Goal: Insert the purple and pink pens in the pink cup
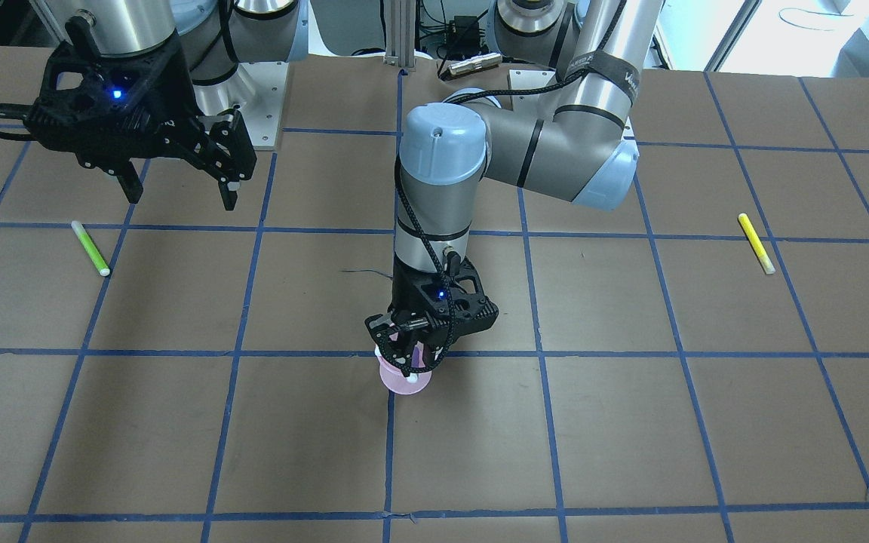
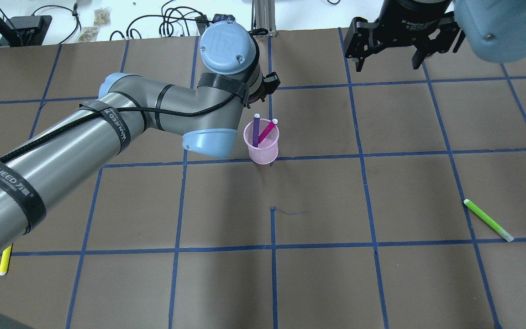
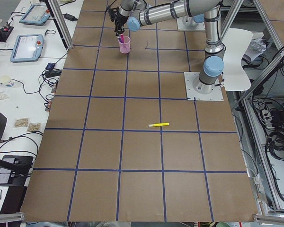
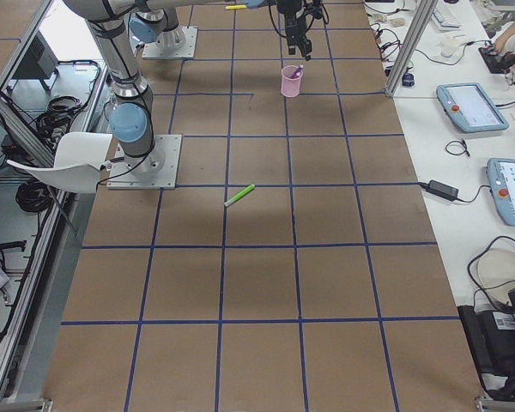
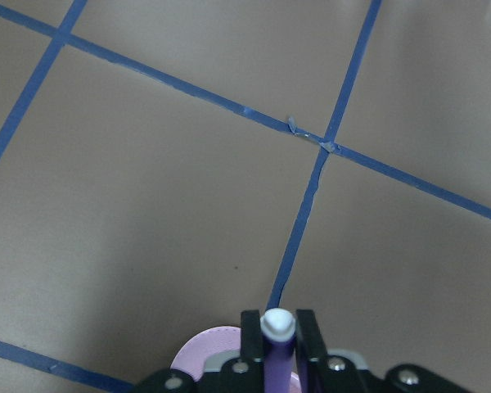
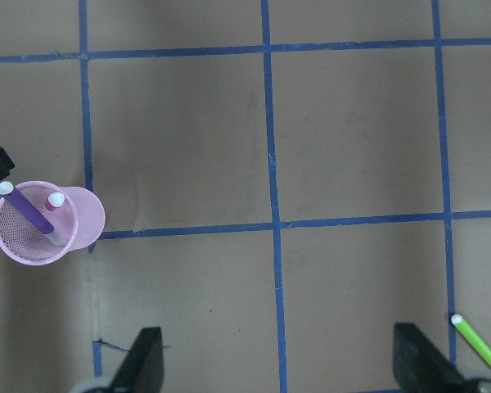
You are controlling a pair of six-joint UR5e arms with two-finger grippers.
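Note:
The pink mesh cup (image 2: 262, 148) stands upright near the table's middle. The pink pen (image 2: 267, 130) leans inside it. The purple pen (image 2: 255, 132) also stands in the cup, white cap up. My left gripper (image 1: 412, 363) hangs directly over the cup. In the left wrist view its fingers (image 5: 250, 332) sit tight on both sides of the purple pen (image 5: 277, 360), just below the cap. My right gripper (image 1: 178, 192) is open and empty, raised well away from the cup. The right wrist view shows the cup (image 6: 33, 237) with both pens in it.
A green pen (image 2: 489, 220) lies on the table on my right side. A yellow pen (image 2: 4, 261) lies well in from the table's edge on my left side. Blue tape lines grid the brown table top.

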